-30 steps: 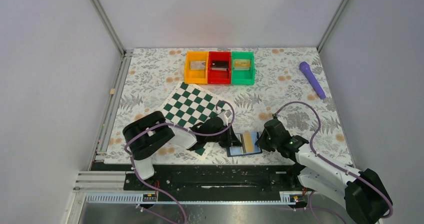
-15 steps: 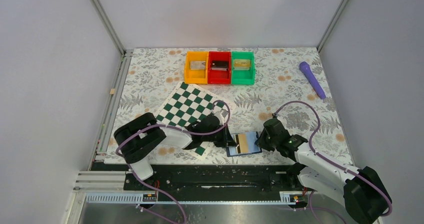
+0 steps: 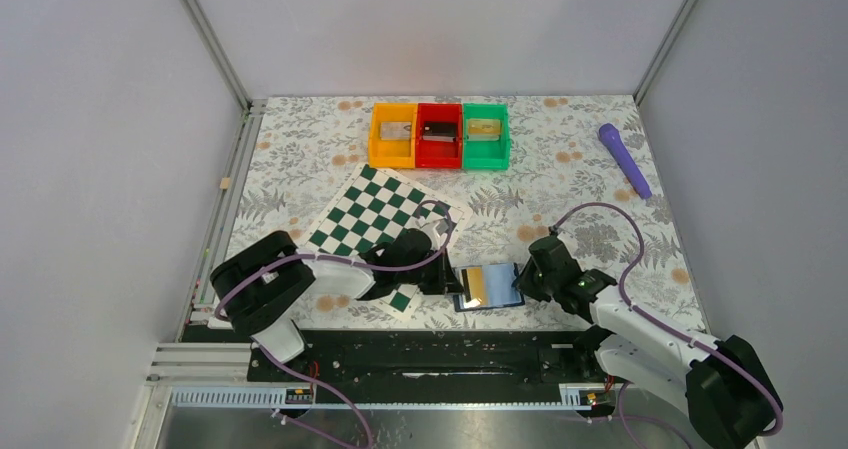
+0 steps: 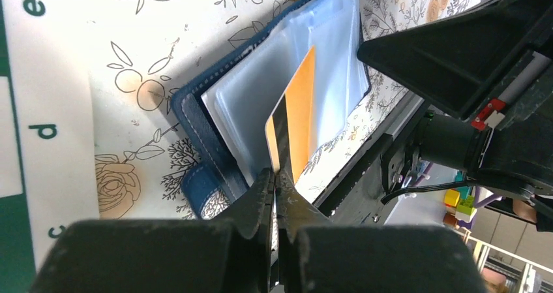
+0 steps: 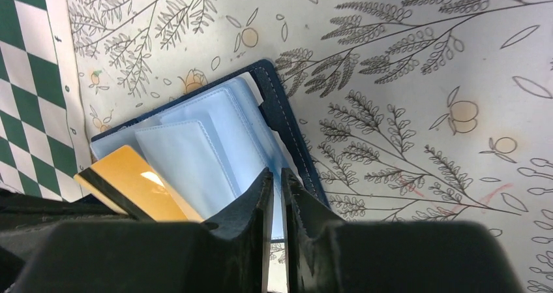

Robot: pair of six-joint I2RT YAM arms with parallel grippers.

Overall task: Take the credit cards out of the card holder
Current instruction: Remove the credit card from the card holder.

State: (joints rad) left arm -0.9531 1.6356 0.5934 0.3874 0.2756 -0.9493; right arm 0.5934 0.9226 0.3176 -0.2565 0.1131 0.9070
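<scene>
The card holder (image 3: pixel 504 285), a blue bifold wallet, lies open on the floral cloth near the front edge, its clear inner pockets up. My left gripper (image 3: pixel 456 285) is shut on the dark-striped end of a tan-gold credit card (image 3: pixel 478 286), which sticks out of the pockets to the left. In the left wrist view the gripper (image 4: pixel 276 173) pinches the card (image 4: pixel 298 107) over the wallet (image 4: pixel 195 120). My right gripper (image 3: pixel 520 281) is at the wallet's right side. In the right wrist view it (image 5: pixel 275 175) is shut on the wallet (image 5: pixel 287 120) beside the card (image 5: pixel 134 182).
A green-and-white chessboard (image 3: pixel 375 219) lies left of the wallet, under my left arm. Orange (image 3: pixel 392 135), red (image 3: pixel 438 135) and green (image 3: pixel 485 133) bins stand at the back, each holding something. A purple stick-shaped object (image 3: pixel 625 159) lies at the back right. The black front rail is just below the wallet.
My left gripper has drawn back to the left with the gold card, so more of the card shows outside the pockets. The right gripper has stayed on the wallet.
</scene>
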